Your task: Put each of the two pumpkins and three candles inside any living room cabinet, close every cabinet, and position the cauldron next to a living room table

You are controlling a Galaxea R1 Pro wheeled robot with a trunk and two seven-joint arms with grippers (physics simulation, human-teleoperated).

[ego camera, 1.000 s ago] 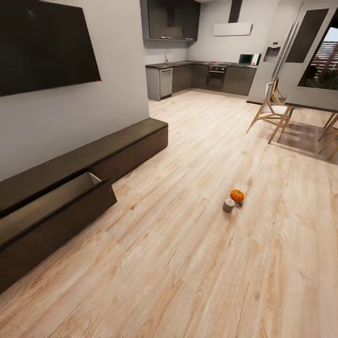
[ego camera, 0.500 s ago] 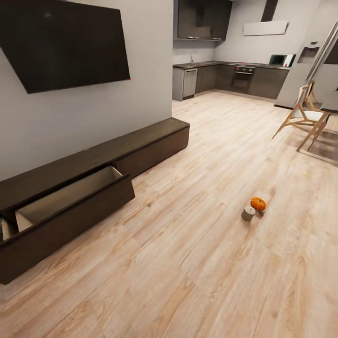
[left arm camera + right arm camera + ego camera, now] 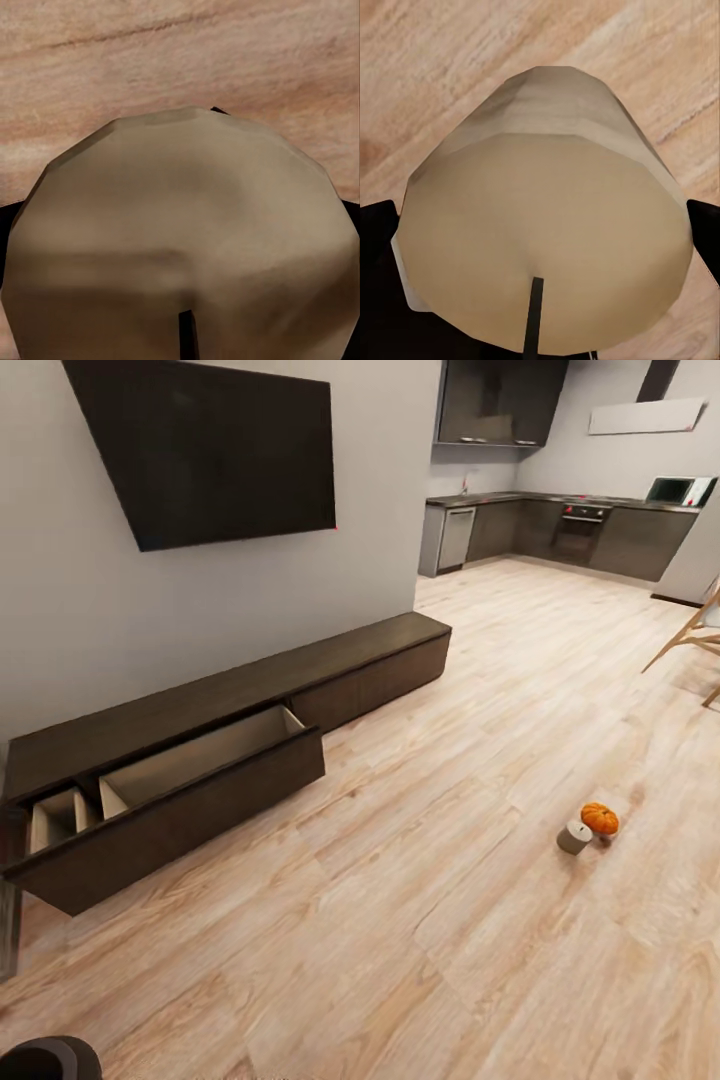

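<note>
The right end effector (image 3: 540,225) grips a beige candle (image 3: 544,225), dark fingers (image 3: 379,247) showing at both its sides over the wood floor (image 3: 435,60). The left end effector (image 3: 180,247) has another candle (image 3: 184,232) close against its camera; a dark sliver shows at each side of it, so a grip seems likely, but I cannot tell for certain. In the head view, the low dark cabinet (image 3: 380,660) runs along the wall under a black wall screen (image 3: 215,450), with one long drawer (image 3: 190,780) pulled open. Well apart from the cabinet, out on the floor, a third candle (image 3: 574,837) stands just beside an orange pumpkin (image 3: 600,818). No writing is legible.
</note>
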